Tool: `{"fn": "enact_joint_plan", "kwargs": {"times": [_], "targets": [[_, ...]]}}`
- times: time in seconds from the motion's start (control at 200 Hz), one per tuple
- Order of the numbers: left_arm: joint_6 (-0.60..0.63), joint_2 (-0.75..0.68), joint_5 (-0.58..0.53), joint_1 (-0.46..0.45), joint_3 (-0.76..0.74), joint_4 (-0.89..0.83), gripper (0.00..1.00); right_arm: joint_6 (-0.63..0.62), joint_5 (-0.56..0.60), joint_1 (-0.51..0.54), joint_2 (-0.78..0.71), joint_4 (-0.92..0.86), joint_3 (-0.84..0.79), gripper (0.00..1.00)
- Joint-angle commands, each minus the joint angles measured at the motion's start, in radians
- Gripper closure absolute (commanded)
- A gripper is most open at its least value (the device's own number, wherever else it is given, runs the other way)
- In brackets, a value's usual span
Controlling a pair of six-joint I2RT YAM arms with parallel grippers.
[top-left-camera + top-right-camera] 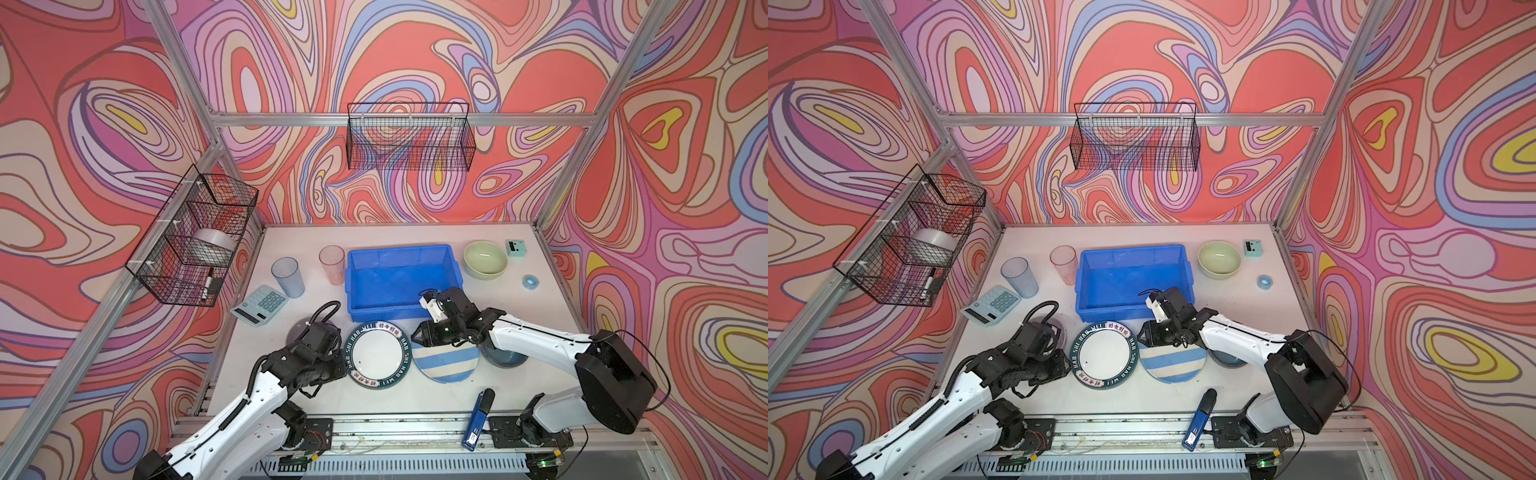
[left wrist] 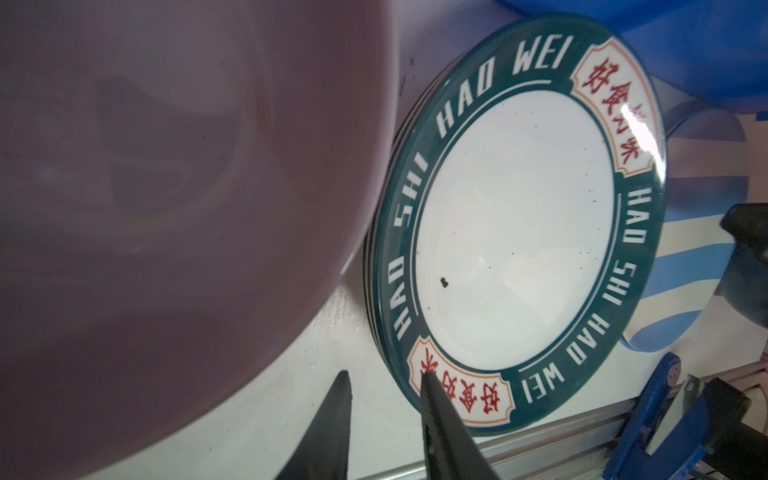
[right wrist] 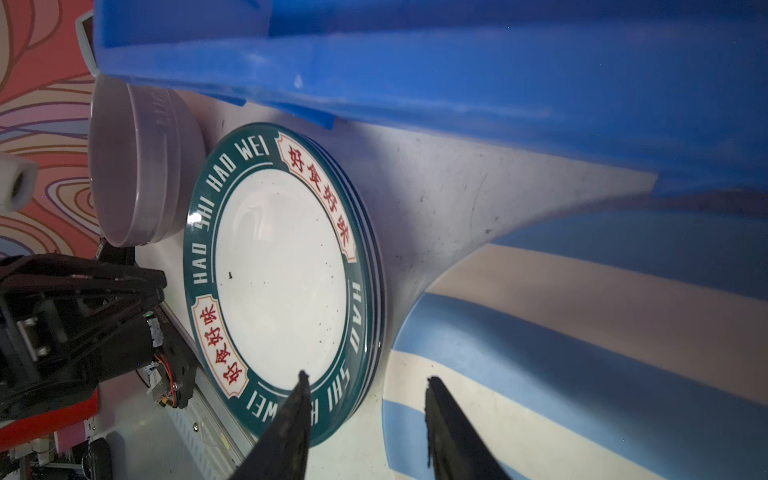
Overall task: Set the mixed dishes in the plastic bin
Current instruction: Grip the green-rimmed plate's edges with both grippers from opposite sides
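The white plate with a dark lettered rim (image 1: pixel 376 355) lies in front of the blue plastic bin (image 1: pixel 399 249), with the blue-and-white striped plate (image 1: pixel 446 365) beside it. My left gripper (image 2: pixel 384 374) is open at the lettered plate's near-left edge, one fingertip over the rim and one over the table. The lavender bowl (image 2: pixel 166 208) is close beside it. My right gripper (image 3: pixel 368 378) is open and spans the gap between the two plates. A dark blue bowl (image 1: pixel 505 359) sits under the right arm. The green bowl (image 1: pixel 485 258), grey-blue cup (image 1: pixel 287 276) and pink cup (image 1: pixel 332 264) stand farther back.
A teal calculator (image 1: pixel 259 305) lies at the left. A tape roll (image 1: pixel 528 281) and a small teal box (image 1: pixel 516 248) are at the right. A blue tool (image 1: pixel 478 419) rests on the front rail. Black wire baskets (image 1: pixel 195 237) hang on the frame.
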Motion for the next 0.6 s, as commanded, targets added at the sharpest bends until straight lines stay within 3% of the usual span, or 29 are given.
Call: {"fn": "enact_joint_plan", "kwargs": {"times": [0.0,0.225,0.596], "targets": [[-0.026,0.014,-0.03,-0.007,-0.013,0.052,0.69,0.012,-0.013,0.008,0.02,0.042,-0.01,0.55],[-0.029,0.042,-0.033,-0.014,-0.029,0.087,0.78,0.014,-0.026,0.014,0.066,0.071,-0.003,0.59],[-0.042,0.089,-0.071,-0.034,-0.041,0.132,0.82,0.015,-0.032,0.024,0.123,0.098,0.013,0.63]]}}
